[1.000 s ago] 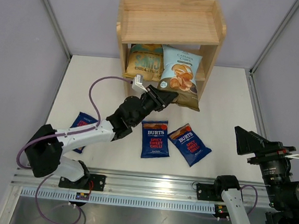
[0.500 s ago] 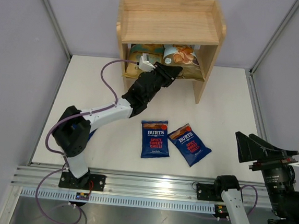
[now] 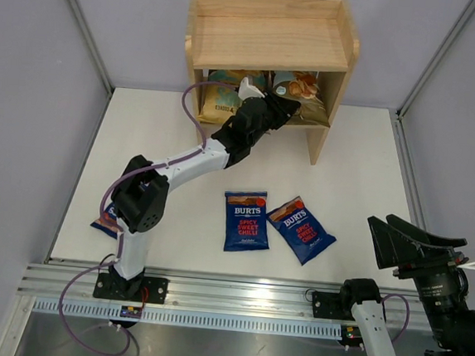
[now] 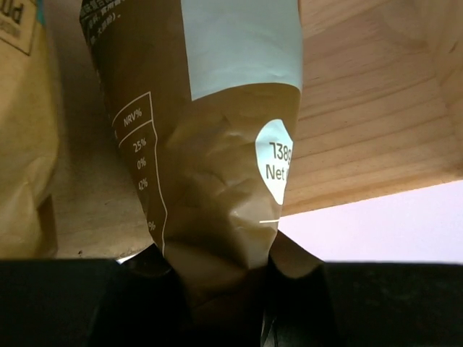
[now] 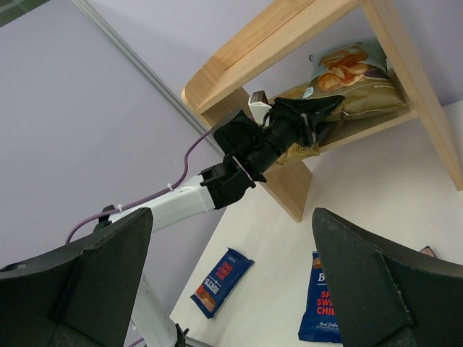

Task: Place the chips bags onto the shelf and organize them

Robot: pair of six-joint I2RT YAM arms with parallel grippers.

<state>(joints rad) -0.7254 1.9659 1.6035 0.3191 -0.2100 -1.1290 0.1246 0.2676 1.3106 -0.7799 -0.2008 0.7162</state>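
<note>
Count of chips bags: five. Three are small dark-blue Burts bags, one is a tan-and-teal bag, one is a pale-blue and olive Cassava bag.

The shelf (image 3: 270,39) is standing at 12 o'clock on the table (image 3: 363,172), its open front facing 6 o'clock. Two bags are sitting in its lower tier. The tan-and-teal bag (image 3: 226,94) is occupying the 9 o'clock half. The Cassava bag (image 3: 305,91) is occupying the 3 o'clock half, just beside the tan-and-teal bag, with its olive bottom edge pointing out of the front.

The left gripper (image 3: 287,109) is reaching into the lower tier from 6 o'clock. In the left wrist view its fingers (image 4: 137,296) are pinching the crumpled bottom edge of the Cassava bag, with the foil bulging between them.

Three Burts bags are lying flat on the table, outside the shelf. The first (image 3: 246,220) is lying near the centre. The second (image 3: 301,229) is lying just beside it at 3 o'clock, turned at an angle. The third (image 3: 107,221) is lying at 8 o'clock, well apart from the pair and partly hidden by the left arm's elbow.

The right gripper (image 3: 411,243) is hanging at 4 o'clock off the table's edge, its fingers spread wide and holding nothing.
</note>
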